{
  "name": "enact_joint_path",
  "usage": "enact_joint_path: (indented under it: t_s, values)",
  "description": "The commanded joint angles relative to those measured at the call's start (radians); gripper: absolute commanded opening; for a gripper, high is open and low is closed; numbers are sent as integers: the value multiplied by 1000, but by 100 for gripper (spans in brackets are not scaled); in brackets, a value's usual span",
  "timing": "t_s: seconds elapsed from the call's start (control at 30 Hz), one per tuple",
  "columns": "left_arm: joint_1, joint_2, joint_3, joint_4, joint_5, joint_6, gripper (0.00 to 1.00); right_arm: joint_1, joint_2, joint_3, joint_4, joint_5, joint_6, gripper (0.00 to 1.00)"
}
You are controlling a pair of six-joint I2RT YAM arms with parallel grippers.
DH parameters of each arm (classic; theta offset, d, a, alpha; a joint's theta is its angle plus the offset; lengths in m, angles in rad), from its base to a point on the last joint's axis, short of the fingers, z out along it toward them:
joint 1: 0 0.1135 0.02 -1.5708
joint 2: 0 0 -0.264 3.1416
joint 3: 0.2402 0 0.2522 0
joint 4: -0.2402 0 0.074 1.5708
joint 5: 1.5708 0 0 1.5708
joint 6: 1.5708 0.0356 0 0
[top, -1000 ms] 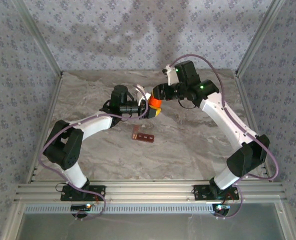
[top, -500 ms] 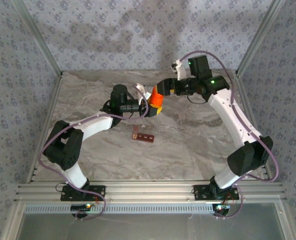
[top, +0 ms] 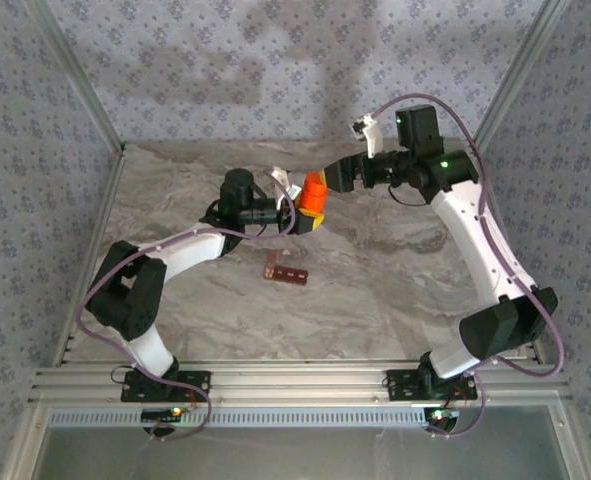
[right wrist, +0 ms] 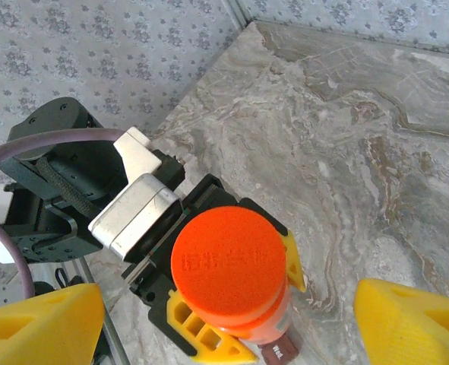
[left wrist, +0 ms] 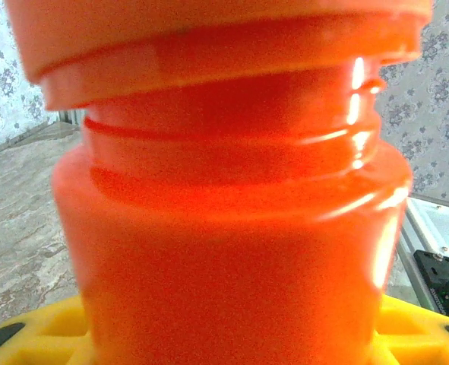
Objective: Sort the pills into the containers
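My left gripper (top: 307, 212) is shut on the orange bottle (top: 313, 193), holding it upright above the table with its orange cap (right wrist: 228, 262) on. Close up in the left wrist view, the bottle (left wrist: 232, 228) sits between the yellow fingers (left wrist: 42, 331). My right gripper (top: 337, 175) hangs just right of the cap, open and apart from it. In its wrist view the yellow fingertips (right wrist: 42, 323) stand wide to either side. The dark red-brown containers strip (top: 286, 271) lies flat on the table nearer the arm bases. One end of the strip (right wrist: 279, 352) peeks out below the bottle.
The marble table (top: 395, 280) is bounded by patterned walls and metal corner posts (top: 510, 75). The left wrist's camera housing (right wrist: 137, 213) sits right behind the bottle. Open tabletop lies to the right of the strip and along the front.
My right gripper, which was at the bottle's cap a second ago, has drawn back to the right and stands off it. The left arm and bottle have stayed put.
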Motion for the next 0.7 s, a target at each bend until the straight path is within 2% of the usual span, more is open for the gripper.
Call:
enact_joint_path:
  t_s: [0.0, 0.43, 0.67]
  values:
    - [-6, -39, 17, 50, 41, 2, 0, 7, 38, 52, -16, -46, -40, 87]
    - [-7, -42, 26, 52, 45, -1, 0, 46, 101, 76, -64, -50, -64, 76]
    - [-7, -41, 30, 50, 43, -2, 0, 53, 97, 41, -72, -52, -75, 60]
